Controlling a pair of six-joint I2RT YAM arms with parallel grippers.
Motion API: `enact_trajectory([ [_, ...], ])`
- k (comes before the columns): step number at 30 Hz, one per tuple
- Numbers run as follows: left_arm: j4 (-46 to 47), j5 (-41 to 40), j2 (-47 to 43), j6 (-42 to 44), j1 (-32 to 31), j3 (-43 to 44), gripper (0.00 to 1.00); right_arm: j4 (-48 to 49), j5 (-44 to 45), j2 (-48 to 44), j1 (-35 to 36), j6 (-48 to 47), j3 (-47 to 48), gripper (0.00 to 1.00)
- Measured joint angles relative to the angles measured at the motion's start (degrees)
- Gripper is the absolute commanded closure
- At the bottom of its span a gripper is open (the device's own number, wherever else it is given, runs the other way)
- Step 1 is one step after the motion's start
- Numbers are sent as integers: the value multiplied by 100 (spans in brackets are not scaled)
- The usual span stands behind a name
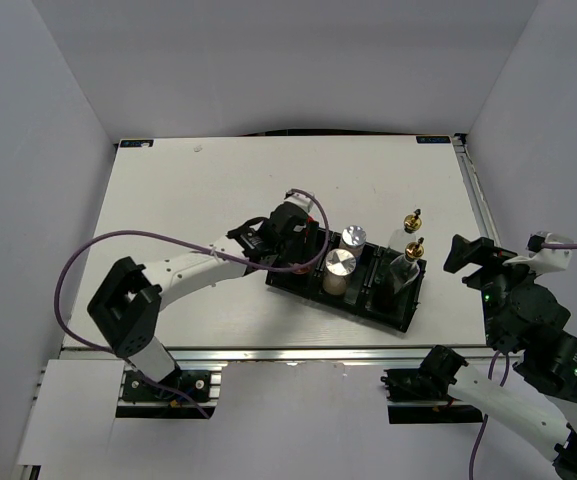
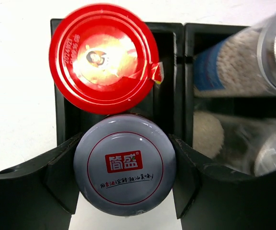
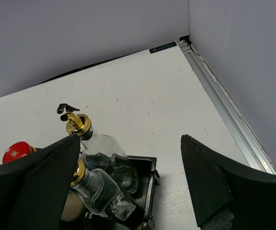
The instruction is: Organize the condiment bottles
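The pale-lidded jar (image 2: 125, 165) hides part of the red-capped jar (image 2: 104, 57). Both shakers (image 2: 238, 62) are blurred and cut off at the frame's right edge.

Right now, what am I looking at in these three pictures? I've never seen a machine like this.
Two robot arms are bolted to a white table. One picture looks down from above; the other two come from cameras on each wrist. A black tray holds two glass bottles with gold tops, two silver-capped shakers and a red-capped jar. The left gripper is closed around a small pale-lidded jar beside the red cap. The right gripper hangs open off to the side, holding nothing.
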Motion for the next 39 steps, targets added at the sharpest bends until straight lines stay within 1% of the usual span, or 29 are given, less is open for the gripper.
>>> enact_trajectory([
  [1,-11,-48,103,15,0,63,44,-2,0,0,2,0,2,11],
  [2,-2,-81,190,39,0,98,40,-15,-2,0,4,0,11,11],
  [3,11,-87,271,55,0,120,37,-26,-2,0,4,4,20,11],
  [7,-20,-105,568,94,0,168,31,-35,-2,0,9,9,22,11],
  [8,-48,-111,684,96,0,221,24,-35,-2,0,9,9,22,11],
  [10,-94,-122,844,96,-7,282,19,-37,-2,0,11,11,22,11],
  [11,-103,-144,885,94,-11,291,13,-37,-2,0,15,11,22,11],
  [12,-105,-153,890,94,-11,291,10,-37,-2,0,17,11,22,10],
  [15,-76,-256,839,46,-11,326,6,-39,0,0,31,20,22,11],
  [20,-90,-393,560,9,-11,328,6,-39,0,0,33,46,22,11],
  [22,-129,-466,354,9,-11,332,3,-42,2,0,33,70,22,11],
  [25,-227,-619,-72,81,-11,358,2,-46,66,59,37,168,28,11],
  [28,-238,-881,-645,219,-11,365,2,-199,127,398,35,358,212,11],
  [33,-83,-1672,-1587,402,-4,376,2,-249,168,1091,39,686,544,11],
  [35,13,-1941,-1770,452,164,420,2,-42,173,1261,42,627,520,11],
  [36,85,-1952,-1803,457,358,448,2,140,177,1355,42,588,505,11],
  [37,151,-1843,-1808,446,658,461,2,306,205,1464,42,516,505,11],
  [39,317,-1650,-1773,382,1519,433,2,671,389,1777,42,295,544,11],
])
